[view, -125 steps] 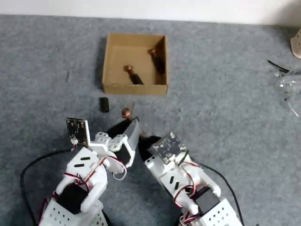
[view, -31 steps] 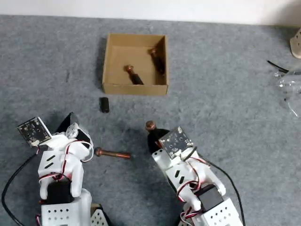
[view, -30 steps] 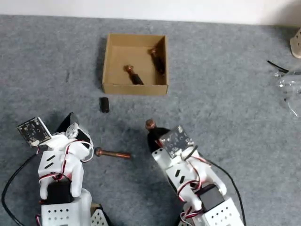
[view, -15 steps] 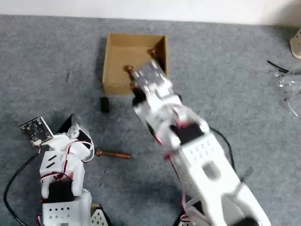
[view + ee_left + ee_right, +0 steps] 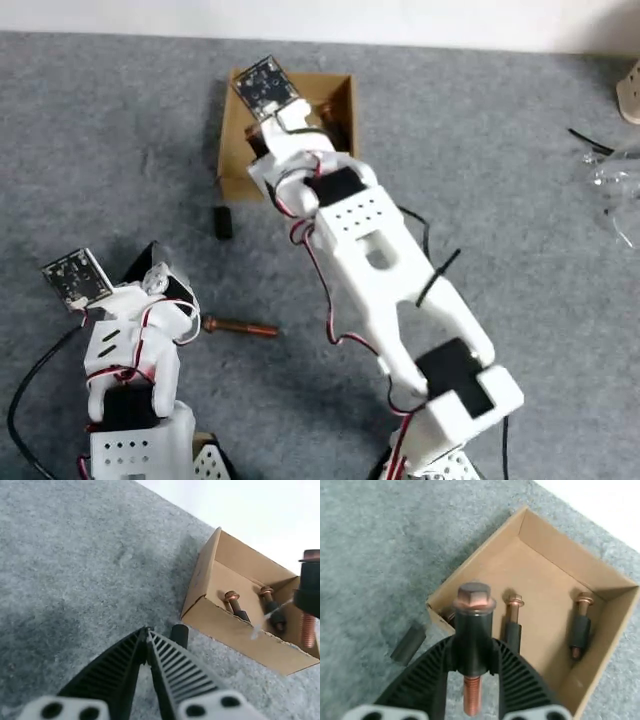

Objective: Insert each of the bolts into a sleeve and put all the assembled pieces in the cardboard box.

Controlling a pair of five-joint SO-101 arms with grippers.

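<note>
My right gripper point(image 5: 472, 647) is shut on an assembled piece point(image 5: 472, 630), a copper bolt in a black sleeve, held upright above the near wall of the cardboard box point(image 5: 545, 545). Two assembled pieces point(image 5: 512, 625) point(image 5: 580, 625) lie inside the box. A loose black sleeve point(image 5: 221, 222) lies on the carpet just in front of the box point(image 5: 228, 150). A loose copper bolt point(image 5: 240, 327) lies beside my left arm. My left gripper point(image 5: 147, 632) is shut on nothing, low over the carpet, pointing at the sleeve point(image 5: 179, 635). The right arm point(image 5: 370, 230) stretches across the table's middle.
Grey carpet covers the table. Clear plastic bits and a black wire point(image 5: 610, 170) lie at the far right, with a pale object point(image 5: 630, 90) at the edge. A white wall runs behind the box.
The right arm has swung from the table's near middle out to the box, carrying the assembled piece. The left arm has drawn back to the left; the bolt beside it now lies in view.
</note>
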